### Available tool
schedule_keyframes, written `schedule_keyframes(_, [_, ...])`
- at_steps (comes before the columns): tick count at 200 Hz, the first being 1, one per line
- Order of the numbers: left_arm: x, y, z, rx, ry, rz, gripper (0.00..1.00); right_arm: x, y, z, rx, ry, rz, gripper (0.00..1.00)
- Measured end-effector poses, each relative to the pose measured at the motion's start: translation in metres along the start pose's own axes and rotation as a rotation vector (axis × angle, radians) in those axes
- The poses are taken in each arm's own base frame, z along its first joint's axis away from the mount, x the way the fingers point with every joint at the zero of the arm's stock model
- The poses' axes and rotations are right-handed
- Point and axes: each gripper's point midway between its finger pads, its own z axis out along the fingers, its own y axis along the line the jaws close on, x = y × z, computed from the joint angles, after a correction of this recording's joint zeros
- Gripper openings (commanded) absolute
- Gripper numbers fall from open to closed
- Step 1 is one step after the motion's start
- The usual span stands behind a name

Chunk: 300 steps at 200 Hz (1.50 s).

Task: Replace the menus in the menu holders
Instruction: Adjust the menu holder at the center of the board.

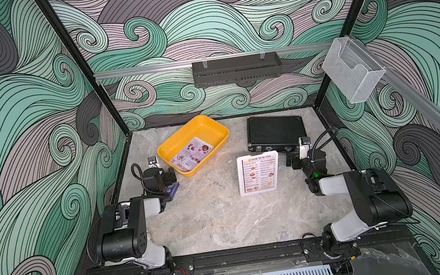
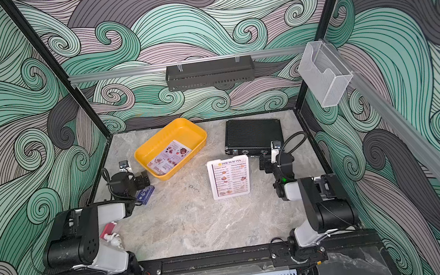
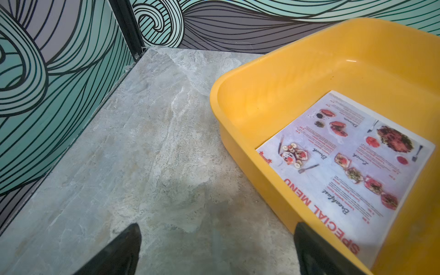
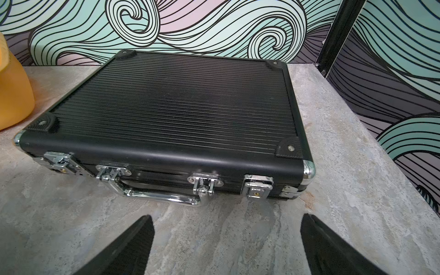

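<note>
Both empty, my left gripper [image 3: 217, 240] and right gripper [image 4: 226, 231] gape; tugging the white menu [image 1: 259, 175] may topple its menu holder [image 1: 258, 192] toward the right edge of the table [image 1: 219, 226], and the special menu [image 1: 192, 153] in the yellow tray [image 1: 202, 126] may crease.

I am counting on the tabletop [image 1: 210, 221]: two menus, one white menu [image 1: 259, 175] and one pink menu [image 1: 192, 153]; one menu holder [image 1: 255, 192]; one yellow tray [image 1: 197, 126]; one black case [image 1: 274, 130]; one blue card [image 1: 173, 188]. I am counting on the walls: one clear box [image 1: 353, 75], one black rack [image 1: 237, 70].
</note>
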Motion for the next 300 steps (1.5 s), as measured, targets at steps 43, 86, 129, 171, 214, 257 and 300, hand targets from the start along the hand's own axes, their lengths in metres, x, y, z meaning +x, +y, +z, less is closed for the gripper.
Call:
schedule_keyframes(43, [0.001, 0.0, 0.0, 0.0, 0.003, 0.0, 0.99, 0.0, 0.0, 0.0, 0.0, 0.0, 0.0, 0.99])
schedule_keyframes(86, [0.001, 0.0, 0.0, 0.0, 0.003, 0.0, 0.98, 0.0, 0.0, 0.0, 0.0, 0.0, 0.0, 0.99])
schedule_keyframes(129, [0.001, 0.0, 0.0, 0.0, 0.003, 0.0, 0.99, 0.001, -0.001, 0.0, 0.001, 0.002, 0.001, 0.99])
schedule_keyframes(171, [0.001, 0.0, 0.0, 0.0, 0.003, 0.0, 0.99, 0.001, -0.002, 0.0, 0.003, 0.003, 0.003, 0.99])
schedule_keyframes(214, [-0.001, 0.001, -0.007, -0.001, 0.015, 0.002, 0.98, -0.014, -0.003, -0.009, 0.003, -0.028, 0.005, 0.99])
schedule_keyframes(257, [-0.062, 0.003, -0.042, 0.001, -0.057, -0.04, 0.99, -0.066, -0.009, -0.046, 0.014, -0.11, 0.09, 0.99])
schedule_keyframes(300, [-0.125, -0.02, -0.082, 0.165, -0.136, -0.166, 0.98, -0.088, -0.01, -0.082, -0.008, -0.068, 0.315, 0.99])
